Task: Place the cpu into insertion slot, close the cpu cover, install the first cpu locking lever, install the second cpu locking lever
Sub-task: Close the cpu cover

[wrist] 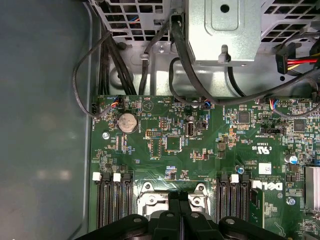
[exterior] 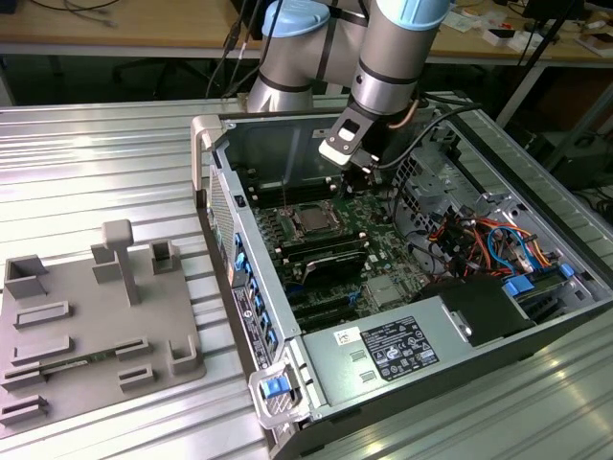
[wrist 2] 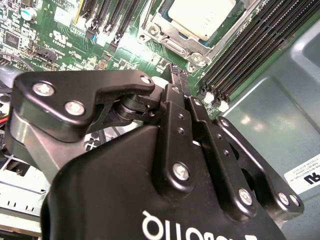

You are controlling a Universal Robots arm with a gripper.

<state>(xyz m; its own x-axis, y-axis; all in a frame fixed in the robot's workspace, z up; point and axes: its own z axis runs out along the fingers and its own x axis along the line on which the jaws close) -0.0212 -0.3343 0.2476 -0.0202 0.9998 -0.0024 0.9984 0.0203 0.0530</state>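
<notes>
1. Cpu (wrist 2: 200,17) lies flat in the slot (exterior: 297,217), silvery top up, on the green board (wrist: 200,145) inside the open case (exterior: 287,144).
2. Cover (wrist 2: 175,41), a silver frame, lies down around the cpu's edges in the second wrist view.
3. Jaws are narrow: in both wrist views the two black fingertips (wrist 2: 175,75) sit close together with nothing between them.
4. They hang over the board just beside the slot, near one corner of the cover. Whether they touch the board cannot be told.
5. Memory slots (wrist 2: 250,45) run along the slot's sides.
6. Case rests on a ribbed metal surface (exterior: 96,163). A grey tray (exterior: 96,326) lies close beside it at the exterior view's left.
</notes>
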